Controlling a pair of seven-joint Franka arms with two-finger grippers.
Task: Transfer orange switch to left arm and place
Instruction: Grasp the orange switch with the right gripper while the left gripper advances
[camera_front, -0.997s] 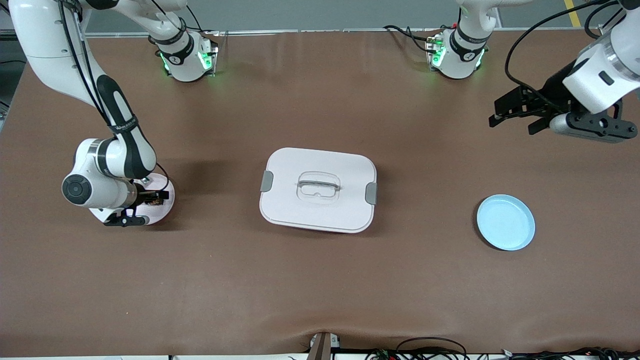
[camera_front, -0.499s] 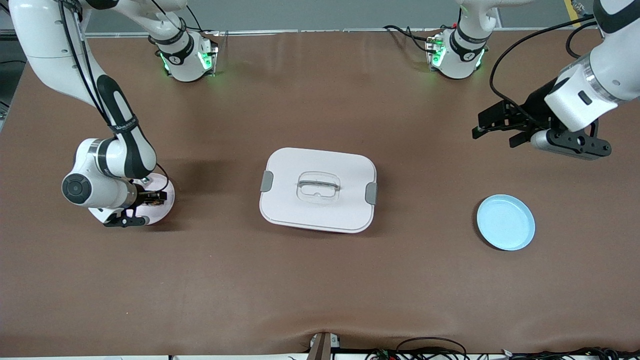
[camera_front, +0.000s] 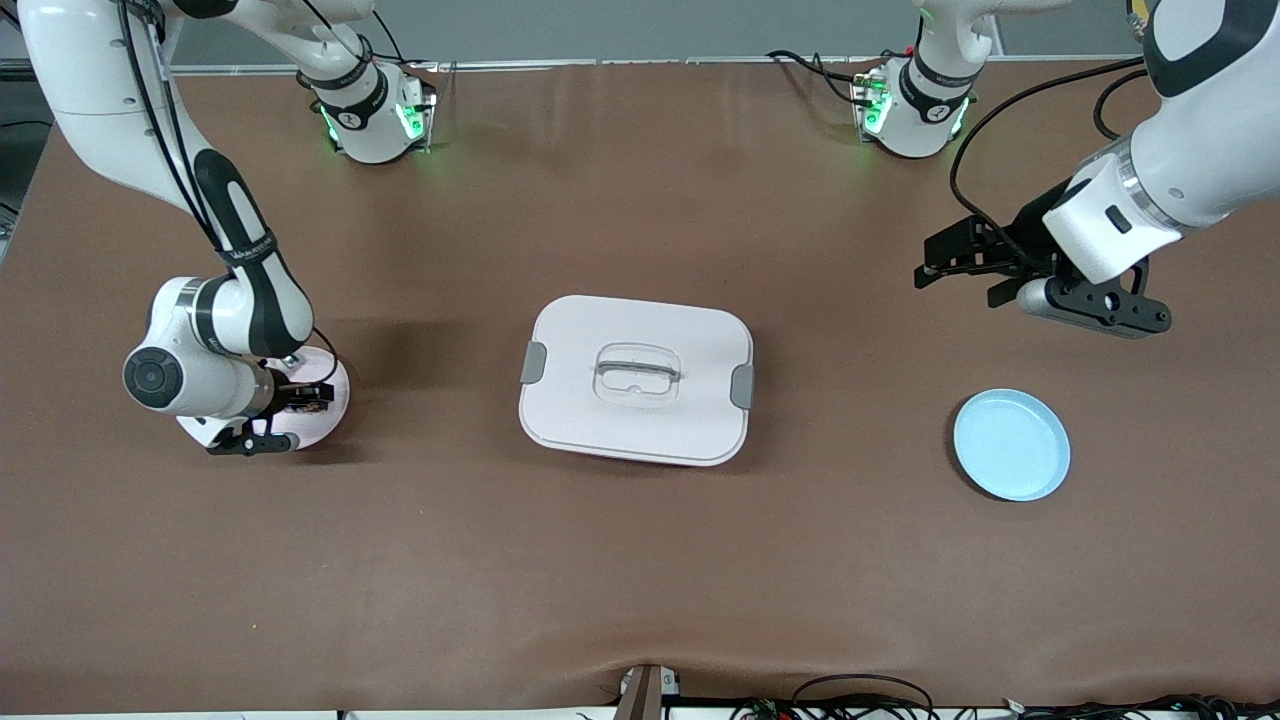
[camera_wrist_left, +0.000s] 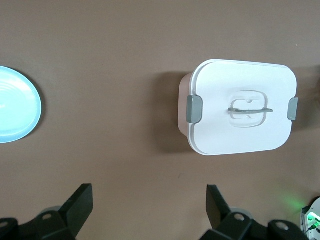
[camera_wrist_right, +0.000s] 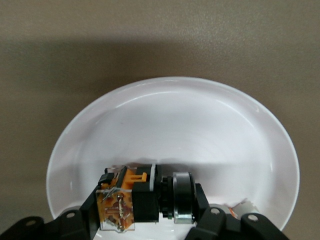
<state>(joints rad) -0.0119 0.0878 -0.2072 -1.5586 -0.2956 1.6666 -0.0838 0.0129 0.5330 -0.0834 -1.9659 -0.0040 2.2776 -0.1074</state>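
Note:
The orange switch, black with an orange end, sits between the fingers of my right gripper, which is shut on it low in a white round plate. In the front view this gripper is at the plate toward the right arm's end of the table. The white box with grey latches stands mid-table. My left gripper is open and empty in the air over bare table between the box and the left arm's end. Its wrist view shows the fingers wide apart and the box.
A light blue round plate lies toward the left arm's end of the table, nearer the front camera than my left gripper; it also shows in the left wrist view. A small white piece lies in the white plate beside the switch.
My left arm has swung in from the table's end toward the box, still open. My right gripper has stayed at the white plate with the switch.

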